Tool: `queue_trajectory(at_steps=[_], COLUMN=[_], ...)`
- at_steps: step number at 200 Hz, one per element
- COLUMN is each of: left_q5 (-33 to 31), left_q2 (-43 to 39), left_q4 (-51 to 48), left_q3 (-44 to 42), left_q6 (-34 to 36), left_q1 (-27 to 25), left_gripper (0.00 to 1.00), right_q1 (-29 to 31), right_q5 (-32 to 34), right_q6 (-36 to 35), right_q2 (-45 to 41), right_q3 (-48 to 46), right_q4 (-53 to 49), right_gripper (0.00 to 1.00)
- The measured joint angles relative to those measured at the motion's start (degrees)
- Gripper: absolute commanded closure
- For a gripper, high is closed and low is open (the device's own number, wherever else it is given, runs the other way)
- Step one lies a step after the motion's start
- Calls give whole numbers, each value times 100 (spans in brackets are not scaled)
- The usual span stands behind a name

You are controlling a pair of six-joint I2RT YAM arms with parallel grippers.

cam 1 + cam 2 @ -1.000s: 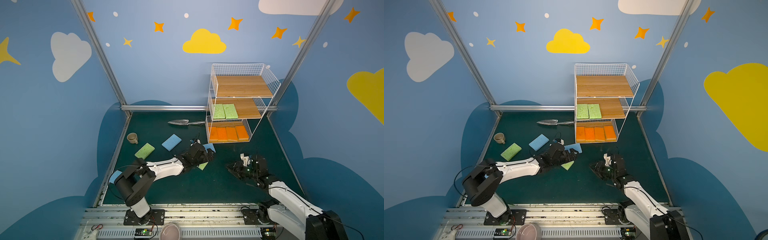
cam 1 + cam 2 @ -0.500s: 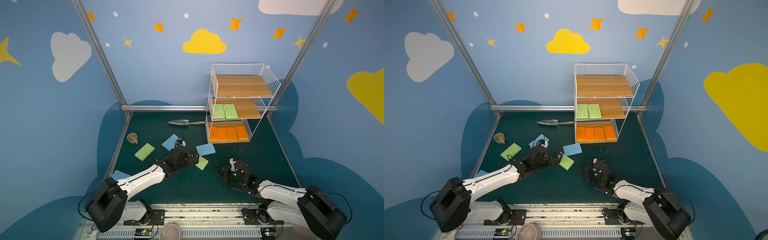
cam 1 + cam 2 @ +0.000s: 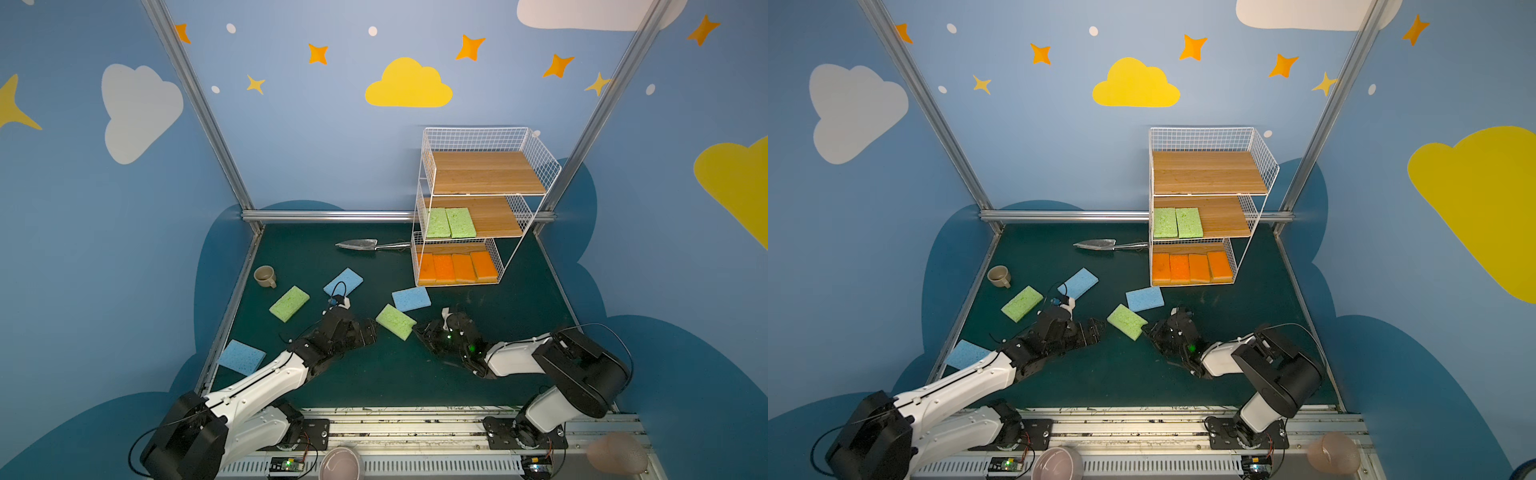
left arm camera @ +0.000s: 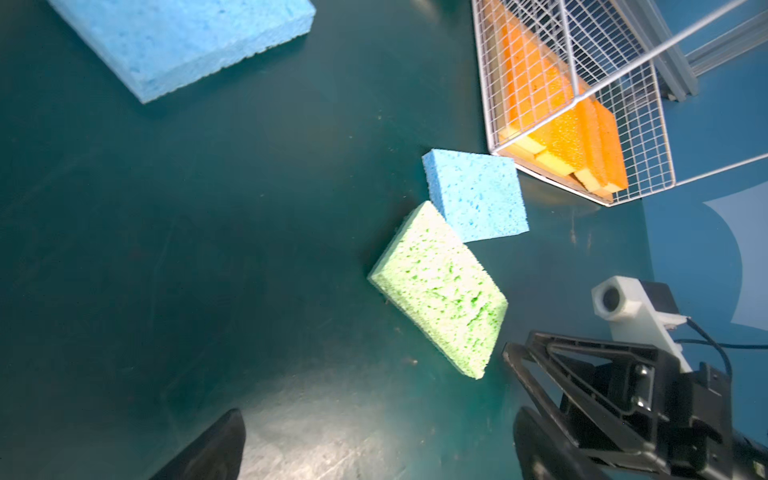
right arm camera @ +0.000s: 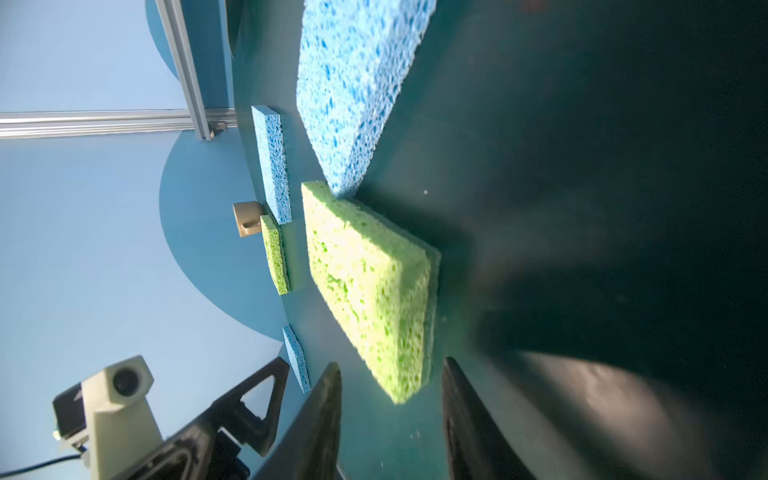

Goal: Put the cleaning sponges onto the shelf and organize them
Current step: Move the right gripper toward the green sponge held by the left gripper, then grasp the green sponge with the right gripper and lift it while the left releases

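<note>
The shelf (image 3: 540, 160) stands at the back right with two green sponges (image 3: 451, 222) on its middle tier and several orange ones (image 3: 457, 268) on the bottom tier. On the table lie a green sponge (image 3: 395, 321), a blue one (image 3: 411, 299) touching its far corner, another blue (image 3: 343, 281), another green (image 3: 289, 303) and a blue one (image 3: 242, 356) at the front left. My right gripper (image 5: 390, 362) is open, its fingers either side of the near corner of the green sponge (image 5: 370, 286) without touching it. Just left of that sponge (image 4: 440, 286), my left gripper (image 4: 376, 415) is wide open and holds nothing.
A tan cup (image 3: 264, 276) stands near the left edge. A metal trowel (image 3: 361, 244) lies left of the shelf's foot. A pink bowl (image 3: 340, 463) and a pink object (image 3: 617, 453) sit on the front rail. Blue walls and metal posts close in the table.
My left gripper has drawn back to the left, uncovering the green sponge. My right gripper has moved left up to that sponge's corner, and its jaws have narrowed.
</note>
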Motion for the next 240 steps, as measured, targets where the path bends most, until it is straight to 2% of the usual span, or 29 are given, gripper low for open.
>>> queue_trajectory(at_steps=[54,112,140,191,240], left_q5=[166,258,297,334,374], left_q2=[-251,-319,-310,-308,-306], left_q4=[-4,-4,-4,-166,-199], left_q3=[-227,-275,-275,-197,-90], left_q6=[20,37,37,39,81], left_q1=[258,402,420,420,420], left_gripper=[1,0,1,0,1], right_q1=[57,90,90,33,-413], right_q5=[-105,-118,-142,-195,-133], right_q6=[208,256,201,35,-114], right_q2=[739,874,758,-514,-2848], right_q3=[299,365,365,363,302], right_q4=[514,544,411,-149,-1711], right_gripper=[72,100,100,100,100])
